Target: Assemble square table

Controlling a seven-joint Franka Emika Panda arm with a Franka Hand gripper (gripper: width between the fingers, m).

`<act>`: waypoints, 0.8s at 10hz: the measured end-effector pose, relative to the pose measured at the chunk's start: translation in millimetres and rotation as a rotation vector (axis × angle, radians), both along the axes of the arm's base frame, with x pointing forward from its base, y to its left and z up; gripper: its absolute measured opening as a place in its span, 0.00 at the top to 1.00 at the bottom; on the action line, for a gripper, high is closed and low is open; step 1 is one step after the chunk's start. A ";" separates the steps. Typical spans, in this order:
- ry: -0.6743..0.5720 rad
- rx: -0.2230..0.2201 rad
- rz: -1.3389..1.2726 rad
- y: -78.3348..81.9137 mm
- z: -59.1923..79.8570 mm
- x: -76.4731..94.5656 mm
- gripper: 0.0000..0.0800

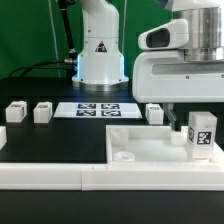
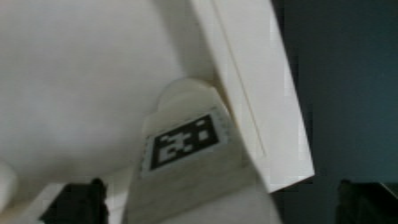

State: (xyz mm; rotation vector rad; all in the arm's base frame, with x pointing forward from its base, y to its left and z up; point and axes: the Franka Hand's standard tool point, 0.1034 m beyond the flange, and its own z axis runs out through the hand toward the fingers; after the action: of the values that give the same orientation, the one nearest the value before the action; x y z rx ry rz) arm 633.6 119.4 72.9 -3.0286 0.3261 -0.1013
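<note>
White robot arm [image 1: 100,50] stands at the rear. Its bulky wrist [image 1: 185,65] hangs low on the exterior view's right. The gripper [image 2: 222,205] points down, its dark fingertips [image 2: 80,203] spread wide apart and gripping nothing.

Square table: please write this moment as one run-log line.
tool open | one leg upright at tabletop corner | three loose legs on black table

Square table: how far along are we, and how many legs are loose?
Done: one leg stands upright at the slab's corner on the exterior view's right; whether it is fully seated, I cannot tell. In hand: nothing; the tool is open over that leg. Left: three loose legs wait behind the slab, and the near socket is empty.
</note>
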 end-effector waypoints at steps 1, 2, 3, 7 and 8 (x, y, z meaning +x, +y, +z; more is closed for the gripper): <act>0.001 0.001 -0.010 -0.3 -0.1 0.0 0.19; 0.004 0.004 -0.041 -0.2 -0.2 -0.1 0.34; 0.003 0.003 -0.034 -0.3 -0.2 -0.1 0.50; 0.034 0.030 -0.362 -5.3 -1.4 -0.6 0.63; 0.049 0.036 -0.510 -5.6 -1.8 -1.5 0.63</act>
State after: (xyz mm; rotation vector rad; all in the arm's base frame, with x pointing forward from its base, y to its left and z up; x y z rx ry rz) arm 632.1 113.9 71.1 -2.8380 1.0806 -0.0545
